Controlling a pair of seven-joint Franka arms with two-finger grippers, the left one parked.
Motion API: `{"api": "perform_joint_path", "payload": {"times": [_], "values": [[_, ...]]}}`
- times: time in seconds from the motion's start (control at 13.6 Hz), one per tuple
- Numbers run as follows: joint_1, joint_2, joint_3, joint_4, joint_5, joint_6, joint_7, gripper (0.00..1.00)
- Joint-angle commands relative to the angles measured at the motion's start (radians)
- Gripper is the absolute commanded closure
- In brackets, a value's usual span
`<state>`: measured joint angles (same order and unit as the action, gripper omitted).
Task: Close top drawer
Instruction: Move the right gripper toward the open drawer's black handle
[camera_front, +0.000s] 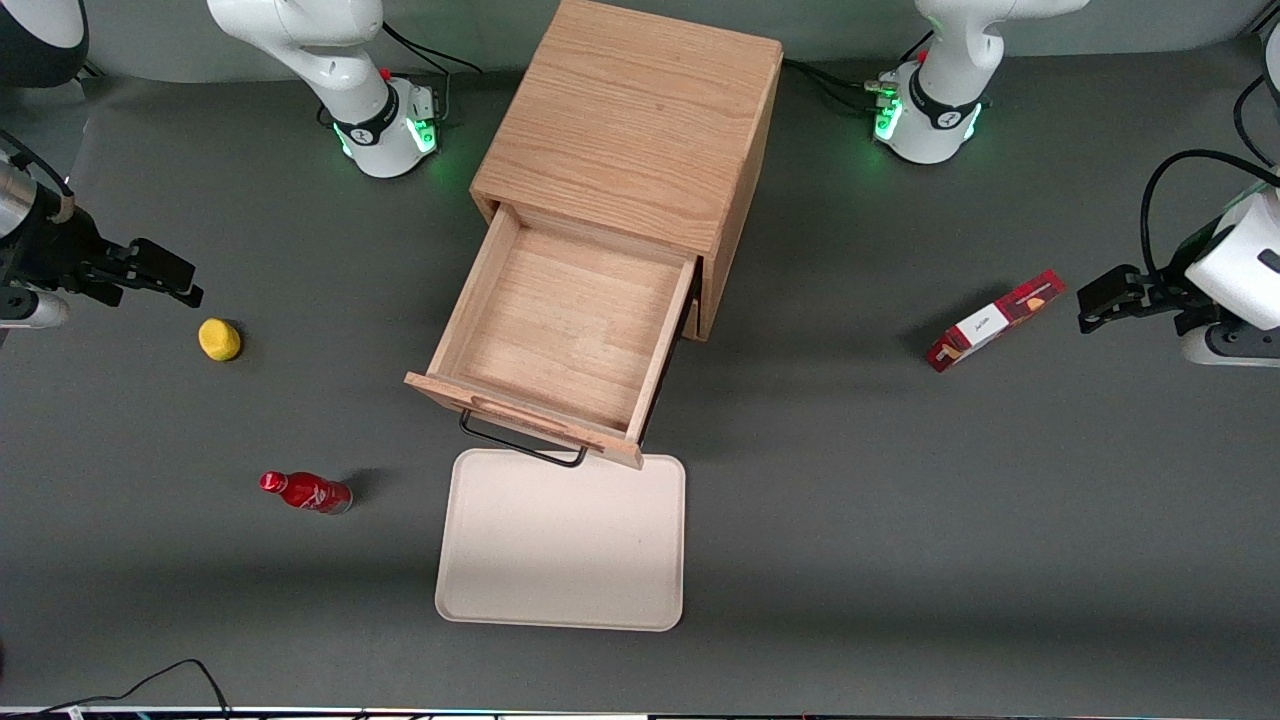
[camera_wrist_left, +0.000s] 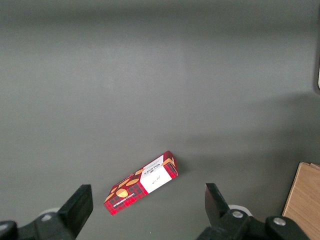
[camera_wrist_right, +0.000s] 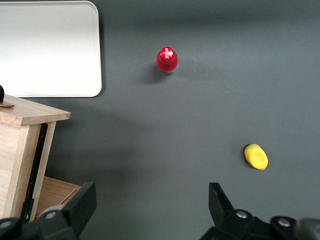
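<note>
Claw (camera_front: 165, 275) spread, empty, at my table's working-arm edge; top drawer (camera_front: 560, 335) pulled fully out, well apart toward table centre.

Top drawer (camera_front: 560, 330) of light oak-look wood, visible grain, matt, black wire handle (camera_front: 520, 445), cabinet (camera_front: 640, 120) same wood, tray (camera_front: 565, 545) smooth cream, matt, table (camera_front: 900, 520) matt dark grey, red bottle (camera_front: 305, 492) glossy, gripper (camera_front: 165, 275) at working arm's end, black, matt.
</note>
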<state>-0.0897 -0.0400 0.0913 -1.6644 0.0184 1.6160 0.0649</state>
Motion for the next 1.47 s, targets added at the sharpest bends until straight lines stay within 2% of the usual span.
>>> {"api": "perform_joint_path", "payload": {"times": [0.0,0.22,0.37,0.51,0.66,0.88,1.1,1.25,1.39], "values": [[-0.008,-0.006,0.004,-0.011,0.006,-0.005,0.003,0.00],[-0.004,0.017,0.010,-0.009,0.011,-0.005,-0.022,0.00],[-0.001,0.055,0.004,0.024,0.069,-0.005,-0.188,0.00],[0.002,0.130,0.002,0.115,0.071,-0.005,-0.250,0.00],[0.002,0.279,0.011,0.276,0.093,-0.044,-0.311,0.00],[0.002,0.417,0.015,0.431,0.242,-0.050,-0.451,0.00],[0.005,0.515,0.030,0.529,0.391,-0.025,-0.453,0.00],[0.033,0.586,0.030,0.593,0.446,0.010,-0.453,0.00],[0.068,0.661,0.028,0.668,0.463,0.033,-0.450,0.00]]}}
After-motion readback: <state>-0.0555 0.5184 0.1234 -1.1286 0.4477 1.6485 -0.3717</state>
